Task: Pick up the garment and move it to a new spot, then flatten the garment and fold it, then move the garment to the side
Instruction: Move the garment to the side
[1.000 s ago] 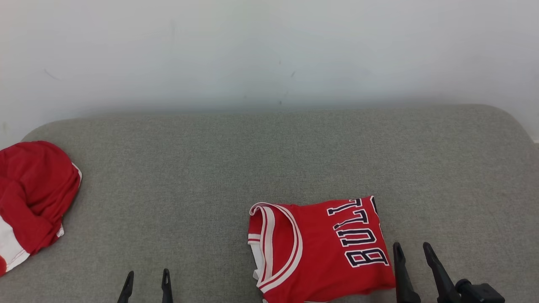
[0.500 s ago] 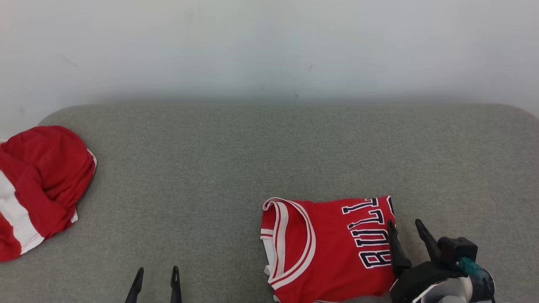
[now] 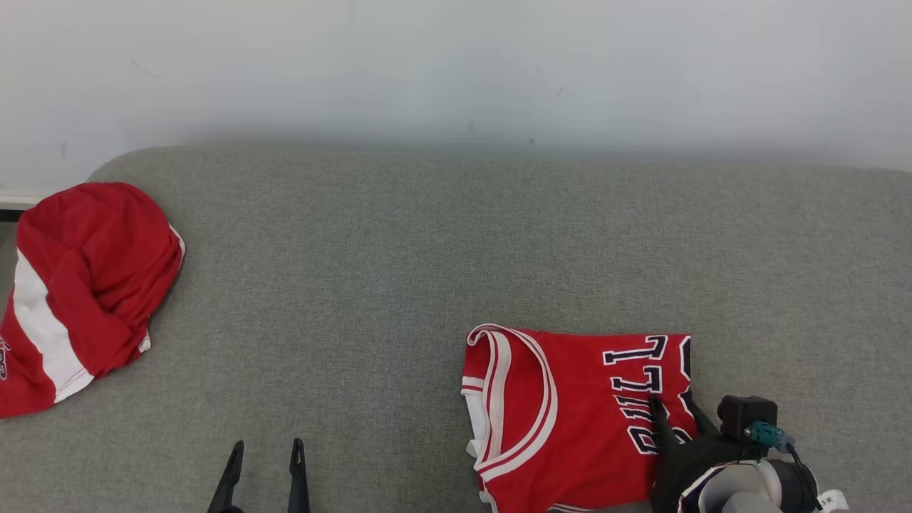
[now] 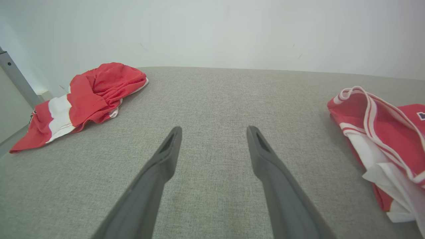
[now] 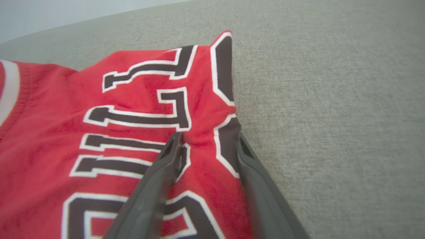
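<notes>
The right pincer point(image 5: 208, 137) is sliding in over the right edge of the folded jersey point(image 3: 570, 420) lying near-right on the surface point(image 3: 427, 249), jaws apart, gripping nothing yet, readying the move aside; the left pincer point(image 3: 266, 445) is idling wide, empty

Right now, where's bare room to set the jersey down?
Widest free patch: grey cushion between the crumpled red garment at left and the folded jersey, back to the wall. Also bare right of the jersey. Crowded: jersey's right edge, under the right tool.
</notes>
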